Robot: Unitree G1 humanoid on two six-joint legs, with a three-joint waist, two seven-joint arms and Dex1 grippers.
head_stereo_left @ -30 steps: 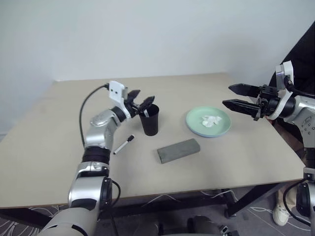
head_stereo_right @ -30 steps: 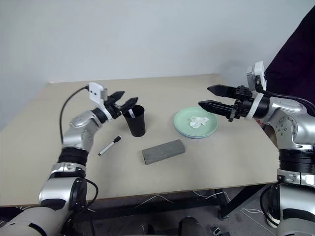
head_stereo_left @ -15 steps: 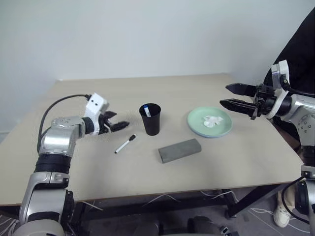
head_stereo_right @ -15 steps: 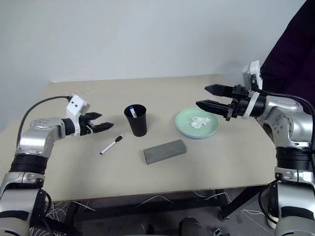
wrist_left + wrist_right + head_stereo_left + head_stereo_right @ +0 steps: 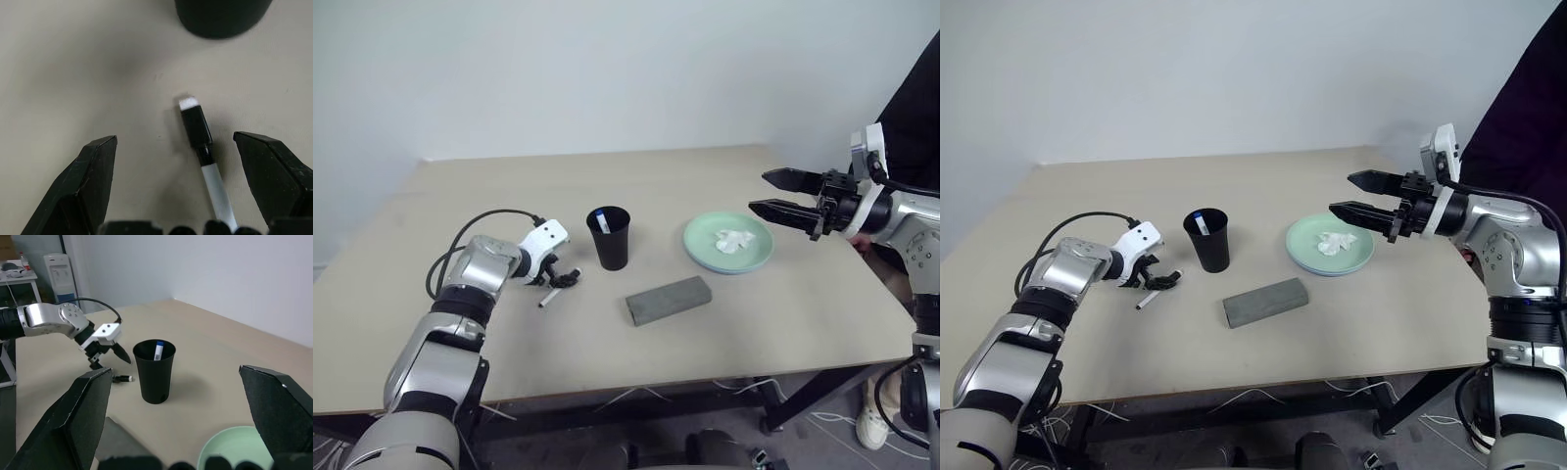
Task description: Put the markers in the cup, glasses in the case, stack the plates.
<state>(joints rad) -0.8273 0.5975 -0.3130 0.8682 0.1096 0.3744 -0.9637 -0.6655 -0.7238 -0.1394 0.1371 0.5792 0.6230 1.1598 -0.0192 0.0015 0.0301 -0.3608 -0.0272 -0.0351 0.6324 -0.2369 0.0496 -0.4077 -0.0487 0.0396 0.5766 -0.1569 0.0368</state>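
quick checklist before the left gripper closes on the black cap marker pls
1. Left gripper open: ok, fingers spread wide either side of the marker.
2. Black-cap marker between the fingers: ok, it lies flat on the table, nearer one finger than the other.
3. Fingers low enough to pinch: cannot tell; the tips look close to the tabletop.
4. Cup upright with room: ok, the blue-cap marker already stands inside, space left beside it.
5. Cup clear of the closing fingers: ok, it stands beyond the marker's cap end.
6. Right gripper out of the way: ok, open, up over the table's far side near the green plate.
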